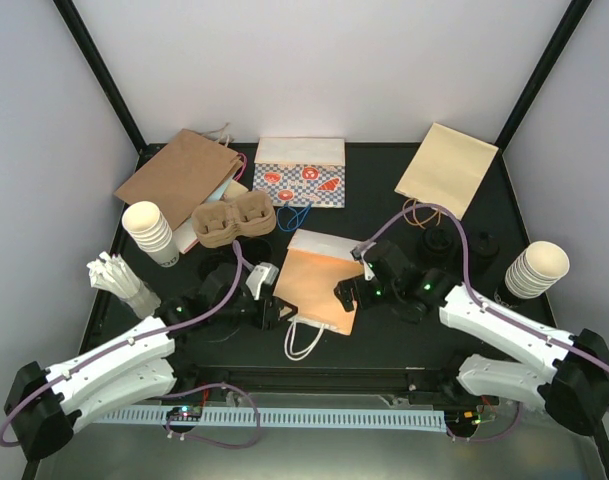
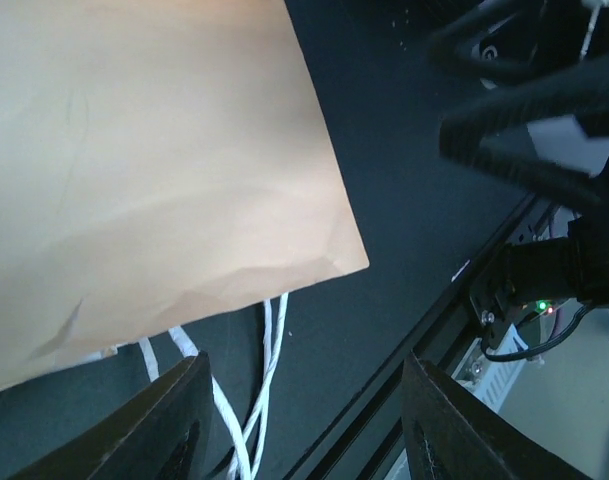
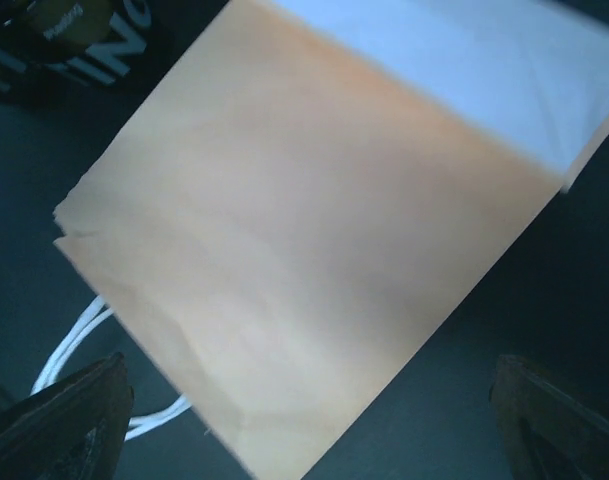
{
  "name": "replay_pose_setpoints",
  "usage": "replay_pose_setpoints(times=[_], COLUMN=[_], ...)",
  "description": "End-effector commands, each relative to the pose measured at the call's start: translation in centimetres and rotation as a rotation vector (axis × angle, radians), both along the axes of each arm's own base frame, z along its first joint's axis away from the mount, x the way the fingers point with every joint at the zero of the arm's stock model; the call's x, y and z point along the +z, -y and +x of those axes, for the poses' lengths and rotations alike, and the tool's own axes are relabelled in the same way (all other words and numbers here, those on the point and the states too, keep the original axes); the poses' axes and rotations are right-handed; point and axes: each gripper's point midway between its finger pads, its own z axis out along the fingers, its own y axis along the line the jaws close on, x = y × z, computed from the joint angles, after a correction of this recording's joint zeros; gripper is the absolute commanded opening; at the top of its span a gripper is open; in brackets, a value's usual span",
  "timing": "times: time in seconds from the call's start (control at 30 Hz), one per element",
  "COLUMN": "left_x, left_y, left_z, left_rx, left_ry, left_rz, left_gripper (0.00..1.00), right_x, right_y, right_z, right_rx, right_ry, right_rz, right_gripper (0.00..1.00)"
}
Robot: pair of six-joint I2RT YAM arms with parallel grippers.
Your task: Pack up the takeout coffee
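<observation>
Two grippers hang over one flat orange paper bag (image 1: 319, 285) on the black table (image 1: 399, 345). The left gripper (image 2: 306, 365) is above the bag's near corner. Its fingers are spread and hold nothing, and the bag's white handles (image 2: 259, 395) lie on the table below them. The right gripper (image 3: 309, 370) is above the bag's opposite edge, its fingers spread very wide and empty. Beyond that gripper and off to its right, two small black cup lids lie side by side on the table, well apart from the bag. Beyond the left gripper sits the cardboard tray (image 1: 234, 220), with a stack of white paper cups (image 1: 149, 232) to its left.
</observation>
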Motion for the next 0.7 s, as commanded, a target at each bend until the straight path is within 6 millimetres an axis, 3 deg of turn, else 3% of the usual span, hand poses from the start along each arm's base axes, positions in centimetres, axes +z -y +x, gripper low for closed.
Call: replay_pose_setpoints(times=[0.0,0.13,0.3,0.43,0.67], left_x=[-0.2,-1.5,-2.5,-2.9,-3.4], left_y=[0.1,-0.4,-0.9,-1.1,-1.2], left_z=[-0.1,-0.5,-1.1,-1.7,-2.1], left_rx=[0.046,0.081,0.117,0.127,0.126], left_ry=[-0.015,-0.055,-0.101,-0.126,-0.144], left_rz=[-0.014,-0.001,-0.014,-0.035,-0.03], left_gripper=[0.54,0.54,0.54,0.54,0.54], right_x=[1.4,2.6,1.3,0.4,-1.9], right_y=[0.7,-0.4,-1.9,-1.7,-3.1], right_z=[2.9,5.7,7.8,9.7,11.7], right_rx=[0.124,0.186,0.278,0.283,0.328], right_ry=[0.235,0.335,0.322,0.369,0.369], right_rz=[-0.187,-0.299,-0.442,-0.547,-0.627], right_gripper=[1.0,0.95,0.87,0.82,0.74])
